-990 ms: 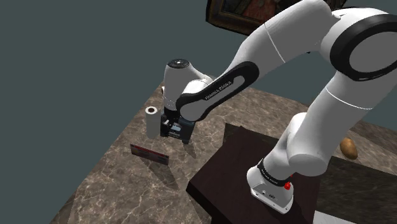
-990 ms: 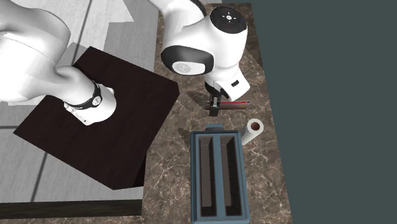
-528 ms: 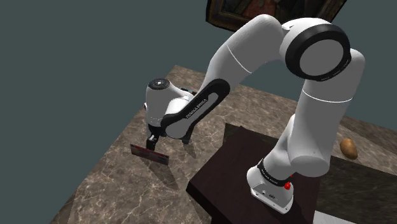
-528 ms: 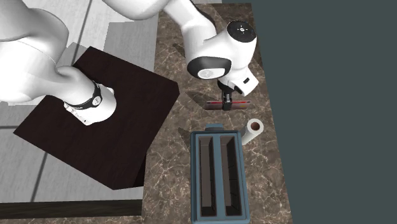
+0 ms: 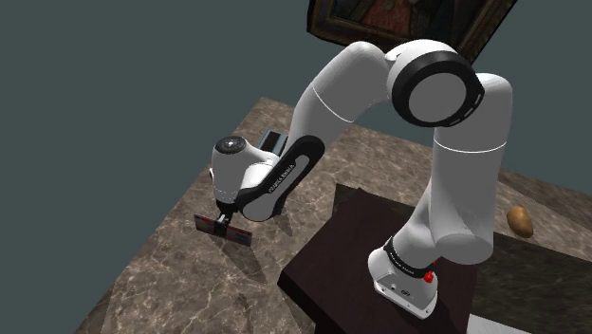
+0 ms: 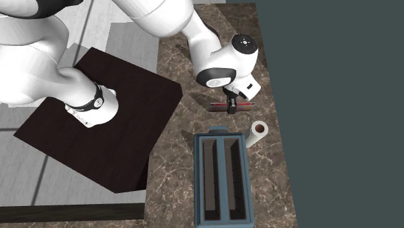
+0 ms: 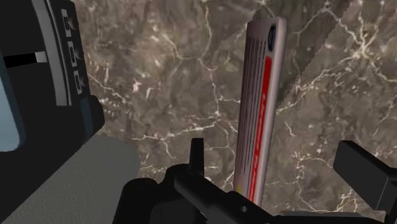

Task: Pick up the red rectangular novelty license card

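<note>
The red card (image 5: pixel 239 234) stands on its long edge on the brown marble counter (image 5: pixel 180 275), a thin dark-red strip. In the second exterior view the card (image 6: pixel 245 102) lies just under the white hand. My gripper (image 5: pixel 225 224) is down at the card's middle, fingers straddling it. In the wrist view the card (image 7: pixel 261 108) runs lengthwise away from the hand between the two black fingers (image 7: pixel 196 156), nearer one of them, with a gap on both sides. The gripper (image 7: pixel 275 156) is open and nothing is clasped. In the second exterior view the gripper (image 6: pixel 231 107) sits over the card.
A blue-grey two-slot toaster (image 6: pixel 222 178) stands close beside the card, its side showing in the wrist view as the toaster (image 7: pixel 38 83). A white paper roll (image 6: pixel 258 131) stands by the wall. The dark stand (image 6: pixel 97 129) borders the counter. A brown potato-like object (image 5: pixel 519 220) lies far off.
The arm lowered. The hand dropped from above the counter down onto the card, and the fingers now straddle it. The card has not moved.
</note>
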You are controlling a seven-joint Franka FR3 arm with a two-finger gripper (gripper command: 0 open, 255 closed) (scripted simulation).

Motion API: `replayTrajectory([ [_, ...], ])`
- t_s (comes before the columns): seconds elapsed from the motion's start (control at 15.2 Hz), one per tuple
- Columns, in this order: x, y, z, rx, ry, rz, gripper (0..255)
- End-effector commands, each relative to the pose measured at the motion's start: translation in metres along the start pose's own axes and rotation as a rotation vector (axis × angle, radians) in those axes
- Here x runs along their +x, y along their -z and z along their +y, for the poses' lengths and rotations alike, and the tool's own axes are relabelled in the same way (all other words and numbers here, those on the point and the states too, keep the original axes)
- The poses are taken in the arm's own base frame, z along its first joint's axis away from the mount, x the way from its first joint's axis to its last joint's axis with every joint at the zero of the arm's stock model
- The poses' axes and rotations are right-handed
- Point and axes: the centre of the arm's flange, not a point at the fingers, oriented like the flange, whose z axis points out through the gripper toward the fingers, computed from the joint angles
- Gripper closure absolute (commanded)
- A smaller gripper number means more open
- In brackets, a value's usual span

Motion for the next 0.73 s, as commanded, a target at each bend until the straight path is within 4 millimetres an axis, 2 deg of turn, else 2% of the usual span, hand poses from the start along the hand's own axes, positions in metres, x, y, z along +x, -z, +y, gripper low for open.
replayTrajectory([
  [0.0,0.0006,-0.0119,-0.0015,0.000,0.000,0.000,0],
  [0.13,0.0006,-0.0118,-0.0015,0.000,0.000,0.000,0],
  [0.2,0.0002,-0.0119,-0.0011,0.000,0.000,0.000,255],
  [0.66,0.0000,-0.0118,-0.0008,0.000,0.000,0.000,255],
])
